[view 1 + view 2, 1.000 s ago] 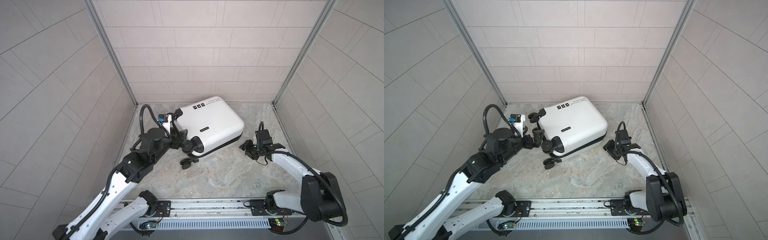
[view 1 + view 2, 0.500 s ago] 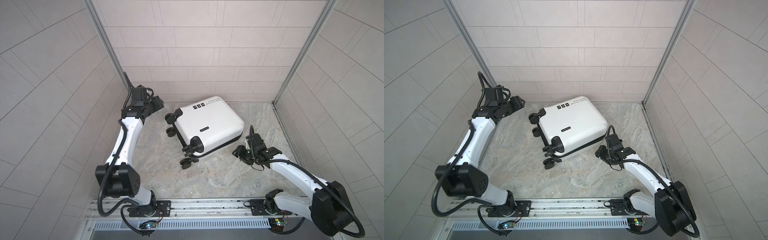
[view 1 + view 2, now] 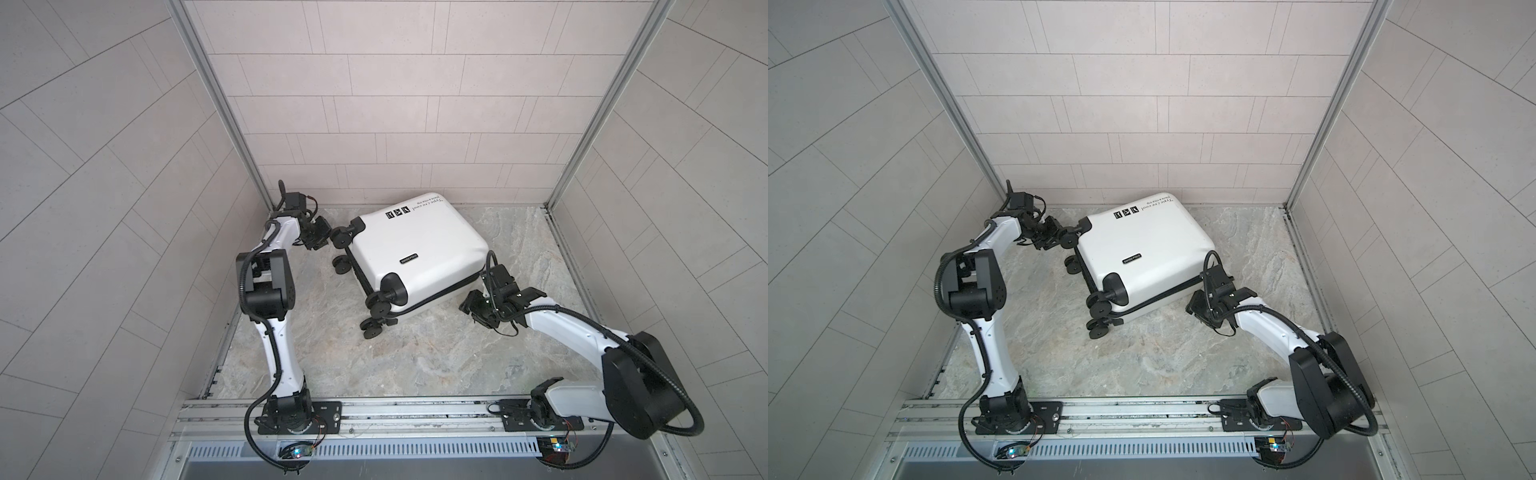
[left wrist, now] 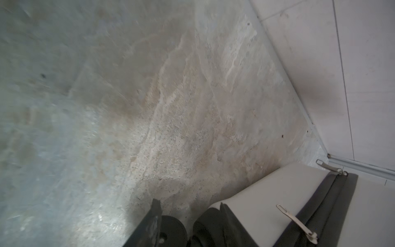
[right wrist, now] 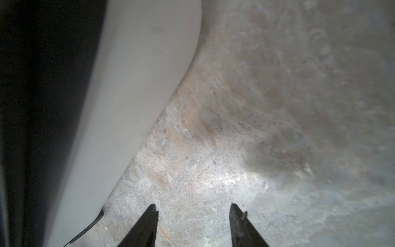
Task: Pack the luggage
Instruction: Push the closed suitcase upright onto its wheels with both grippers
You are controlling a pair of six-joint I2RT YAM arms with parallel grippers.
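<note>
White suitcase (image 3: 415, 249) closed, flat on tabletop (image 3: 415, 365) toward 12 o'clock. Left tool (image 3: 324, 240) at its 9 o'clock wheel (image 3: 341, 240); grip state can't tell; right tool (image 5: 192, 210) spread, empty, at its 4 o'clock corner.

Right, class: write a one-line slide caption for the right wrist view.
Right tool, open and empty, over the stone floor beside the white luggage.

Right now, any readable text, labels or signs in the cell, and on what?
"Type r re cool": upside-down print on the small white hard-shell suitcase, top face; middle letters uncertain.
Smaller line beside it: too small to read.
Three black squares: symbols, illegible.
"SWISS POLO": small black badge, same face; reading uncertain.
Nothing else legible.
</note>
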